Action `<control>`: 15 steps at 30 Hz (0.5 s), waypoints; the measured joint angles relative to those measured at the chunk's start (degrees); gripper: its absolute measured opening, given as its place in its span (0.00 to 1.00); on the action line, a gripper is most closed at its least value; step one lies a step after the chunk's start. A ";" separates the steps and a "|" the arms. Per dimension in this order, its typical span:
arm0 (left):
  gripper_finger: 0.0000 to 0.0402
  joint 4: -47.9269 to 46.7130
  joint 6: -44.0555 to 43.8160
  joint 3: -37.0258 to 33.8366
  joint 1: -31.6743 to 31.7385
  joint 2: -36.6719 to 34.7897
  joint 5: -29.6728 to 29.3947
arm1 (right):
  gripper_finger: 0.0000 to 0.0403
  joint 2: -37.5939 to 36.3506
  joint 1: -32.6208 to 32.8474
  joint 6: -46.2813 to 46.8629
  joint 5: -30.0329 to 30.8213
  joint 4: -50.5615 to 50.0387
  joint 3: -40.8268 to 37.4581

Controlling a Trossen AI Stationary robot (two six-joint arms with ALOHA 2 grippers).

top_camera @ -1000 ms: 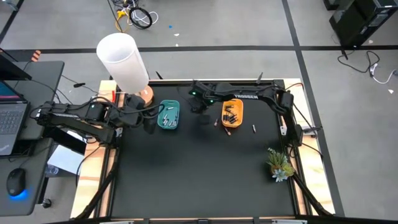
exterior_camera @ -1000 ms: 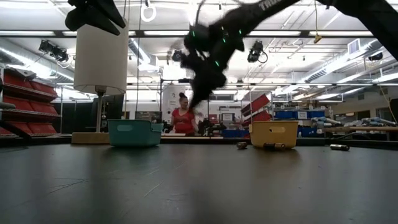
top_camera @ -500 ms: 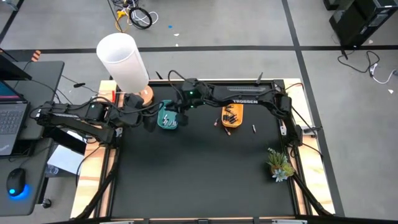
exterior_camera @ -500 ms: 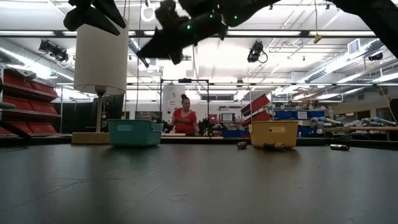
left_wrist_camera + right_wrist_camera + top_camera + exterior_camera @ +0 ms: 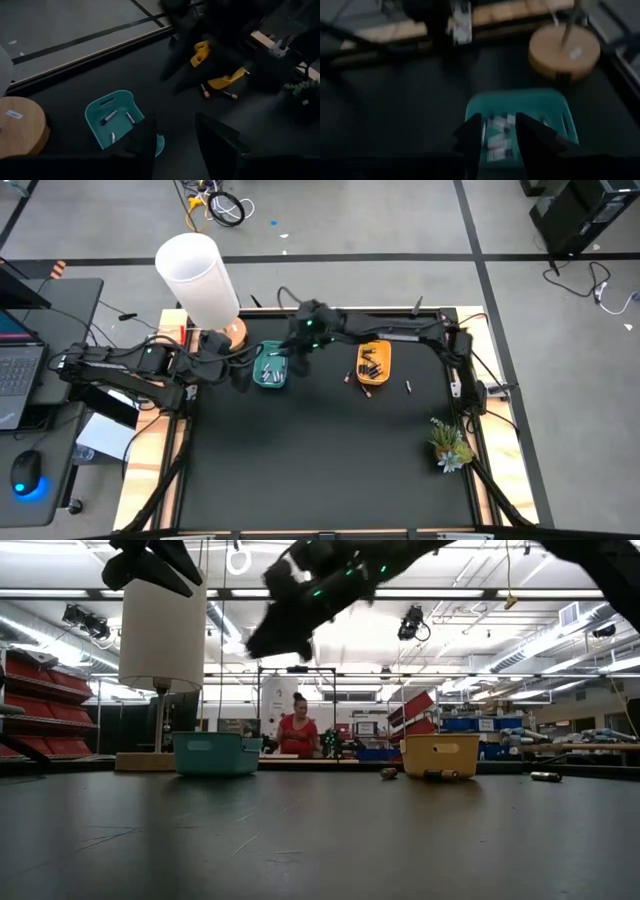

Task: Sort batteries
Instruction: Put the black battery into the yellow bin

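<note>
Silver batteries [image 5: 109, 117] lie in the teal tray [image 5: 270, 366]; dark ones fill the yellow tray [image 5: 374, 362], with strays [image 5: 408, 387] on the black table [image 5: 320, 470] beside it. Hanging over the teal tray, the right gripper [image 5: 496, 131] has its fingers parted — nothing sits between them. Dropped from this height, a battery could bounce out. The left gripper [image 5: 172, 137], part-open and empty, waits beside the tray — close enough to collide. A lamp [image 5: 198, 280] stands behind.

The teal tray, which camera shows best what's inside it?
The left wrist view: the teal tray lies open and mostly unblocked, three pale batteries distinct inside. The high view shows it tiny beside the right arm, the right wrist view blurs its contents, and the low view shows only its side wall.
</note>
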 joint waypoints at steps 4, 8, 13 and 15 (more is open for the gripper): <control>0.37 -0.80 0.45 0.00 0.00 0.00 0.04 | 0.30 -4.09 -0.38 -4.42 -0.12 -15.86 0.22; 0.37 -1.74 0.76 0.00 0.00 0.00 -0.19 | 0.30 -3.98 0.56 -7.76 2.25 -33.26 -0.61; 0.37 -1.26 3.02 0.00 0.00 0.01 -0.62 | 0.37 -3.84 0.95 -14.63 -1.11 -40.82 -7.07; 0.37 -1.24 3.15 0.00 0.00 0.00 -0.62 | 0.43 -3.94 0.99 -18.19 -0.78 -42.38 -8.54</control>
